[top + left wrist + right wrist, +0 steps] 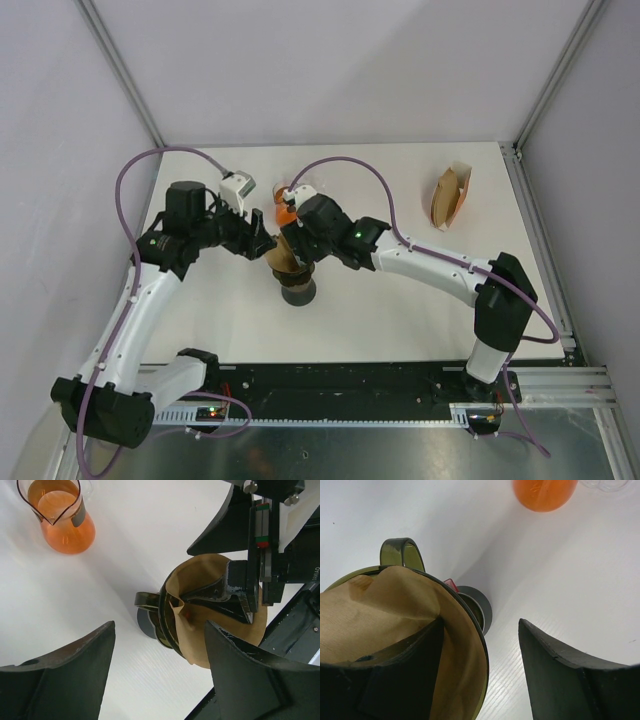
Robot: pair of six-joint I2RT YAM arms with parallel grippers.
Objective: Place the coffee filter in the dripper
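The brown paper coffee filter [282, 259] sits opened inside the dark glass dripper [297, 287], its upper edge standing above the rim. In the left wrist view the filter [197, 575] lines the dripper [165, 625]. My right gripper [296, 243] is open. In the right wrist view [480, 630] one finger [405, 670] is down inside the filter [380, 605] and the other is outside the dripper's rim [395, 552]. My left gripper [262, 240] is open and empty just left of the dripper, above the table [160, 627].
A glass carafe of orange liquid [287, 208] stands just behind the dripper; it also shows in the left wrist view [62, 522] and the right wrist view [545, 490]. A holder with spare brown filters [450, 195] is at the back right. The dripper rests on a dark round base [479, 609].
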